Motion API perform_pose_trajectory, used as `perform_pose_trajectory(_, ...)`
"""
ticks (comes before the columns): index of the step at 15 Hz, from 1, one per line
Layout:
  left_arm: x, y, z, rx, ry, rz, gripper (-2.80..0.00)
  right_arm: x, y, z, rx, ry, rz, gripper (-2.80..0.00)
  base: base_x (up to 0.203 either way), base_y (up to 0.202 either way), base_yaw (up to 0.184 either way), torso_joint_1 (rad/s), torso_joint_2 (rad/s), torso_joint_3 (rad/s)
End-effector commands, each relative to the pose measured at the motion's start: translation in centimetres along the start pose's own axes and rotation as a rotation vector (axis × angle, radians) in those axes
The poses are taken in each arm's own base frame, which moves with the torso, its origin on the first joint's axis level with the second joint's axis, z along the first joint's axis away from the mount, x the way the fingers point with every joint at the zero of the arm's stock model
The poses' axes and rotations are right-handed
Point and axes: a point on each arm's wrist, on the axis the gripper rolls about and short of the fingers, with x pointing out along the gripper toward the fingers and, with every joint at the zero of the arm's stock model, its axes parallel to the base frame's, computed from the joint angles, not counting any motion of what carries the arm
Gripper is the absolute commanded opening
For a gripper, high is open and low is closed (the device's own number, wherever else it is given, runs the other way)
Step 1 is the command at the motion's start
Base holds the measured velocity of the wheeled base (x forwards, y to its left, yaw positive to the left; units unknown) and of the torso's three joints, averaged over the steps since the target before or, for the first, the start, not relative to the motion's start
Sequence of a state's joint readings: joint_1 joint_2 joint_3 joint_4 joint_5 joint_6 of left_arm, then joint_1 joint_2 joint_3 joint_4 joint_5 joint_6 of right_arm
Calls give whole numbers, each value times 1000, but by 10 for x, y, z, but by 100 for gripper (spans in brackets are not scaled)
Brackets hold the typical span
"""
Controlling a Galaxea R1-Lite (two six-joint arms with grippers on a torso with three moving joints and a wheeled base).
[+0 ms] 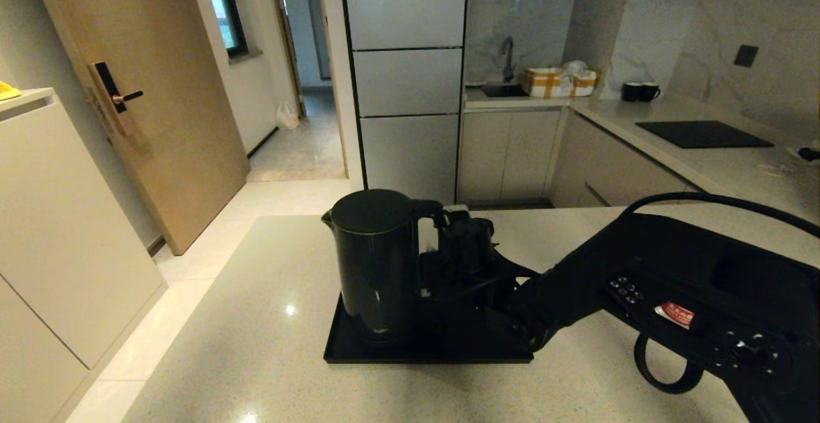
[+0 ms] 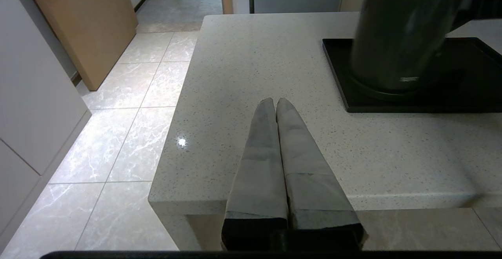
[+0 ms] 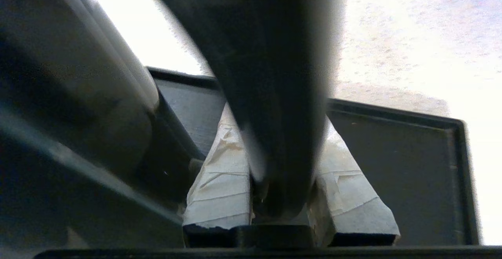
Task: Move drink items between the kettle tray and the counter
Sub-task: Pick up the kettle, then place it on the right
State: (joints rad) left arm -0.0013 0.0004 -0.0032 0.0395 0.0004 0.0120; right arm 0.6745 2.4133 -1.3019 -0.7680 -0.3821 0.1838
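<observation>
The glossy black kettle (image 1: 375,263) stands on its round base (image 2: 376,92) at the left end of the black tray (image 1: 423,354) on the beige counter (image 1: 256,320). My right gripper (image 1: 451,243) reaches in from the right and is shut on the kettle's loop handle (image 3: 274,94), which sits between the taped fingers (image 3: 219,172). The kettle's body (image 3: 59,94) and the tray floor (image 3: 392,165) show beside them. My left gripper (image 2: 275,101) is shut on nothing, low at the counter's near left corner, apart from the tray (image 2: 431,102). The water bottle is out of view.
The counter's left edge (image 2: 172,125) drops to the tiled floor. On the far right worktop are a black cooktop panel (image 1: 705,133) and two dark mugs (image 1: 640,91). A taped cardboard box (image 1: 557,82) sits by the sink.
</observation>
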Motion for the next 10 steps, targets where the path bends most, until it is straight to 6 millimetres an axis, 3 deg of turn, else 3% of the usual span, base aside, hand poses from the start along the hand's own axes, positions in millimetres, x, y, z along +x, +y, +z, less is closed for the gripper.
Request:
perform_pose_trajectory(1, 0, 0, 0, 0, 0, -1, -280, -18, -1, 32, 43, -64, 15, -280, 0, 0, 0, 0, 0, 0)
perform_pose_trajectory(10, 0, 0, 0, 0, 0, -1, -280, -44, -6, 67, 92, -115, 30, -280, 0, 0, 0, 0, 0, 0)
